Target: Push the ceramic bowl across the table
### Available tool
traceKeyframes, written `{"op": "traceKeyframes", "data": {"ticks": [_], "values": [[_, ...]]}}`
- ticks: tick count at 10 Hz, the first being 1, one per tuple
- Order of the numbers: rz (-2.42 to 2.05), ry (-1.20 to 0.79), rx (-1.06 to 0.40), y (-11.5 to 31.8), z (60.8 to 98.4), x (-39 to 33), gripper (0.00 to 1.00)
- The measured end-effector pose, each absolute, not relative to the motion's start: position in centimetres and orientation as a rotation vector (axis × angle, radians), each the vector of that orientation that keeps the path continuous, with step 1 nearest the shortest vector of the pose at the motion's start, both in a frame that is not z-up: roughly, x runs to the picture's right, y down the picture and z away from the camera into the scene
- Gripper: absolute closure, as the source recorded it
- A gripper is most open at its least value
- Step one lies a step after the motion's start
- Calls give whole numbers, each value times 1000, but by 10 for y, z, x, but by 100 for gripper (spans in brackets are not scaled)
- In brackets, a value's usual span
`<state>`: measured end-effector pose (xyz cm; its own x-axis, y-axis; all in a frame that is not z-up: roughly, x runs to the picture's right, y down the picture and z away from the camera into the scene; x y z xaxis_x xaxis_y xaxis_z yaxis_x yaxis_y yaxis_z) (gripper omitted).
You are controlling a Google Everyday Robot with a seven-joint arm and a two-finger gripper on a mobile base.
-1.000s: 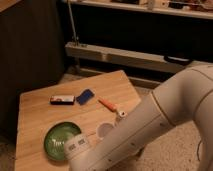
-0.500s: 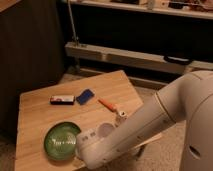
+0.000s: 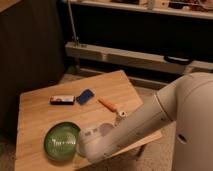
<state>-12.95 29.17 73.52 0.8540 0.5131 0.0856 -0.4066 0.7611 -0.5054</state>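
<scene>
Versus half a second ago the ceramic bowl (image 3: 61, 141) has not visibly shifted, sitting mouth-up at the near left of the table (image 3: 35, 110), round with no long axis, the gripper (image 3: 84, 144) at its right rim, claw state cannot tell.

Tally: one ceramic bowl (image 3: 60, 141), one table (image 3: 35, 117), one blue pad (image 3: 85, 96), one dark bar (image 3: 62, 100), one orange-handled tool (image 3: 110, 105), one gripper (image 3: 81, 146) (at the bowl's right rim)

Robot claw (image 3: 83, 145) just beside green ceramic bowl (image 3: 60, 141), light wooden table (image 3: 35, 112)
</scene>
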Motion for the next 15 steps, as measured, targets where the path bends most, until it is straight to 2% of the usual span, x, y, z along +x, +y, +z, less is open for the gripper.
{"op": "traceKeyframes", "data": {"ticks": [11,15], "values": [[483,-295,-587,277,771,-148,20],[441,-305,-607,262,779,-189,20]]}}
